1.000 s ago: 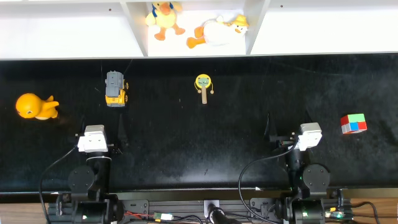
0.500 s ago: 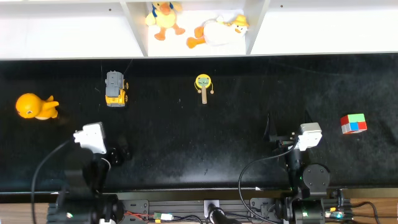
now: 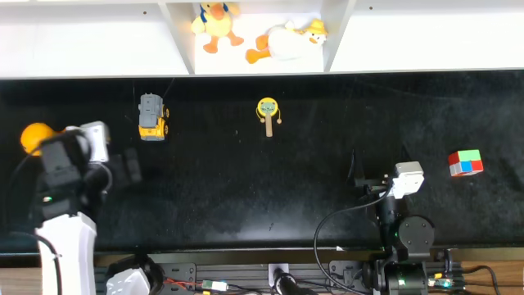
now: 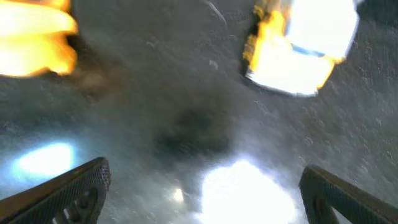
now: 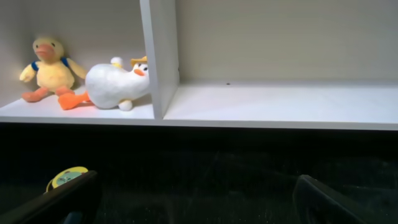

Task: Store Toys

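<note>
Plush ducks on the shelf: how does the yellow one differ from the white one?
Colour: the yellow duck is yellow all over; the white duck has a white body.
Pose: the yellow duck sits upright; the white duck lies on its side.
Extras: the yellow duck wears blue straps; the white duck has what looks like a yellow hat.
Both have orange feet and sit in the same shelf compartment.

Orange duck (image 3: 33, 137), truck (image 3: 151, 116), rattle (image 3: 268, 109), cube (image 3: 465, 163) lie apart on tabletop (image 3: 246, 184); yellow plush (image 3: 216, 23) and white plush (image 3: 285, 41) shelved.
</note>
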You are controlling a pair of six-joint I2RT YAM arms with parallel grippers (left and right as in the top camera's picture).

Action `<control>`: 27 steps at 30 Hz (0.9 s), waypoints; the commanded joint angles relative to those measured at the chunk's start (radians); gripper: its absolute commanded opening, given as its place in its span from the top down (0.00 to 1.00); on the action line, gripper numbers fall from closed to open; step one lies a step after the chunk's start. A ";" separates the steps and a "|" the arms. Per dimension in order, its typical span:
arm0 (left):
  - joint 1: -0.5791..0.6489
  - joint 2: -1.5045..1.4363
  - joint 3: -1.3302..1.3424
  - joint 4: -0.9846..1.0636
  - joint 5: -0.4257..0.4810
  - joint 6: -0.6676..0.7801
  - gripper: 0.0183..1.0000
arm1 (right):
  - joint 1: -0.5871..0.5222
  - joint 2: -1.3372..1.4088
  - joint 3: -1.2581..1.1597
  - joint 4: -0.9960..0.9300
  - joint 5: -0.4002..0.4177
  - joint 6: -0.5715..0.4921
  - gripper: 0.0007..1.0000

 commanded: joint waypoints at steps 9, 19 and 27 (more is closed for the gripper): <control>0.262 -0.029 0.023 0.005 0.288 0.453 0.01 | -0.007 -0.011 -0.014 0.005 -0.005 0.004 0.00; 0.246 -0.152 0.023 -0.003 0.289 0.433 0.00 | -0.007 -0.011 -0.014 0.005 -0.005 0.004 0.01; 0.290 -0.225 0.023 0.011 0.259 0.421 0.00 | -0.007 -0.011 -0.014 0.005 -0.006 0.004 0.00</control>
